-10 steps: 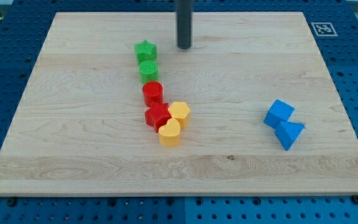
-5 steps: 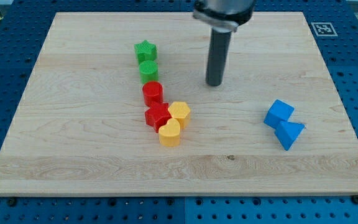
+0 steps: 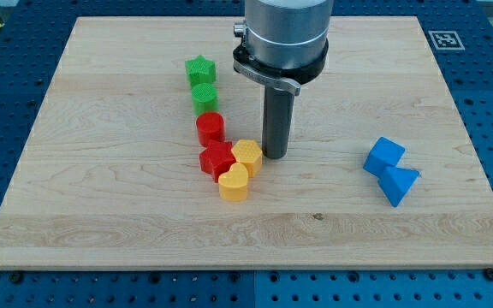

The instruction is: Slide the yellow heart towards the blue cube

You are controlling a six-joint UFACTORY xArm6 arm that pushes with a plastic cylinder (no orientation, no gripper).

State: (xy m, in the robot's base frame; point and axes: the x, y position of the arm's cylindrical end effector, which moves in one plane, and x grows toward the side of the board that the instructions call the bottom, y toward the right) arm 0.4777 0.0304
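You have my tip resting on the pale wooden board, just to the view's right of the yellow hexagonal block; whether they touch is hard to tell. The tool is a plain dark rod with nothing to spread or pinch, and it holds nothing. The yellow heart block sits just below that hexagon, toward the view's bottom, against the red star-like block. Above these you see a red cylinder, a green cylinder and a green star block in a line. The blue cube lies well apart at the view's right, touching a blue wedge-shaped block.
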